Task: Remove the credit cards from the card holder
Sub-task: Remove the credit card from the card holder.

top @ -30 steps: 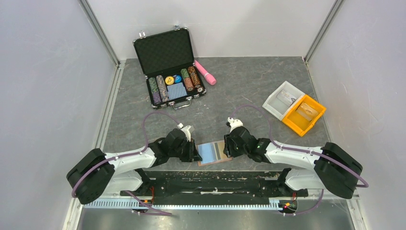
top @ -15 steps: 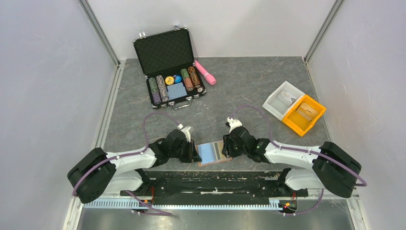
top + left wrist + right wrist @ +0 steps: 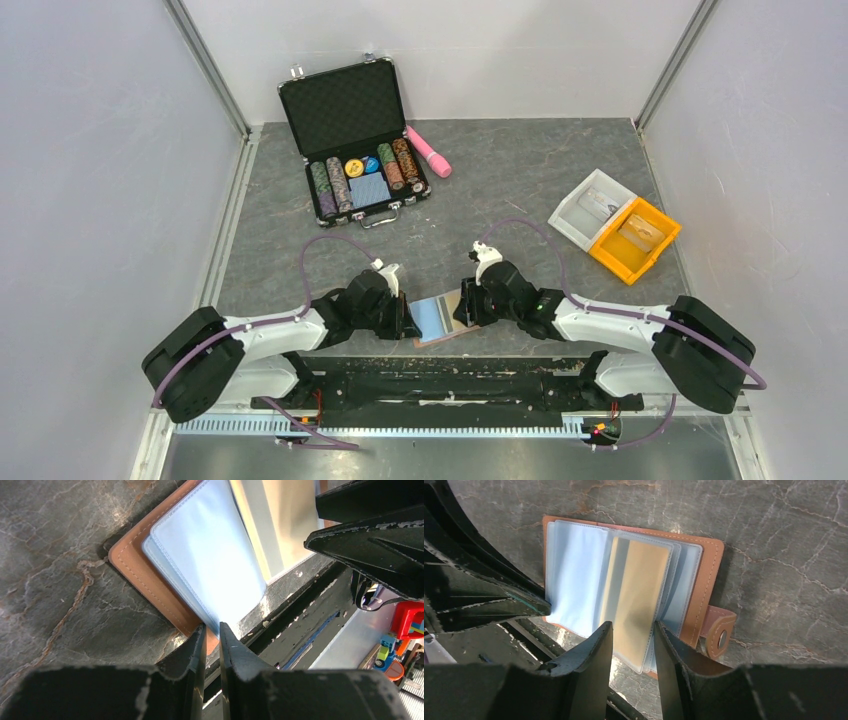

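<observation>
Where card holder lies open at table edge, left pincer pinching its corner, right pincer spread astride tan card.

The card holder lies at the table near edge, between left pincer and right pincer. Chip case stands well behind.

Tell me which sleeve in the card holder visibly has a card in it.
In the card holder, the sleeve straddled by the right hand: a tan-yellow card shows through it. Sleeves nearer the left hand look plain pale blue.
</observation>
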Available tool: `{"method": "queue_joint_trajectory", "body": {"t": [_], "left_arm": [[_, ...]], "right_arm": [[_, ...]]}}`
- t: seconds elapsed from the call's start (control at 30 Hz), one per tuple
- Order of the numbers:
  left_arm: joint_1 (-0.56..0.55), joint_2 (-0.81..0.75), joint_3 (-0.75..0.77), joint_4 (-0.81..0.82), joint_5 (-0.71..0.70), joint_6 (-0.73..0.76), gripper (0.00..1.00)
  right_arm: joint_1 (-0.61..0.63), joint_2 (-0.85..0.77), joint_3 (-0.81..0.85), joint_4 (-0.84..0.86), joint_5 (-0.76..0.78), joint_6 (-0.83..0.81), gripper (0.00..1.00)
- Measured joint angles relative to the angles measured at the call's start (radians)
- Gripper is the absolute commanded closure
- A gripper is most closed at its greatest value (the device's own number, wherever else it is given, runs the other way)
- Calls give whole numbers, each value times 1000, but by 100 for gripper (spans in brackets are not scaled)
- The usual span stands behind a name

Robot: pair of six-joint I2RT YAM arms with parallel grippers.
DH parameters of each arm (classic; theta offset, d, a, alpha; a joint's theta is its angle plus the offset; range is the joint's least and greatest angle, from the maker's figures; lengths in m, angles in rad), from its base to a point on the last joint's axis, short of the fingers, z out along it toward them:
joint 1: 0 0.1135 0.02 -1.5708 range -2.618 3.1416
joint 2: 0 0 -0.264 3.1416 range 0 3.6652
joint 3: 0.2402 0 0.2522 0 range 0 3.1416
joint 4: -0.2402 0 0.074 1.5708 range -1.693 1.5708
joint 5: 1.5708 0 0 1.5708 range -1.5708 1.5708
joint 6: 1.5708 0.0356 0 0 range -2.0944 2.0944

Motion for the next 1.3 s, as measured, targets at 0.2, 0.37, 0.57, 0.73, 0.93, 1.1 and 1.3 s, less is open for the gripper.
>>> {"method": "queue_joint_trajectory", "body": {"t": [0.2,0.37,0.57,0.73,0.93,1.1,1.3], "left_arm": [[0,0,0,-1,2,0,78],[0,-1,-1,-1,2,0,78],[0,-7,-2,-3,1,0,77],[0,-13,-3,-5,0,0,77],[0,-46,-12,-12,-1,0,75],[0,-71,-12,-28,-5,0,74],[0,-79,-12,-55,-8,0,73]], "right_arm": [[-3,-2,0,33,-14,11,63],[-3,-23,0,61,-44,26,71],[3,-29,-7,95,-109,42,72],[3,-29,-25,119,-134,51,72],[6,-29,-34,133,-152,61,66],[10,-29,-34,142,-161,67,69],[11,-29,-34,146,-164,68,72]]}}
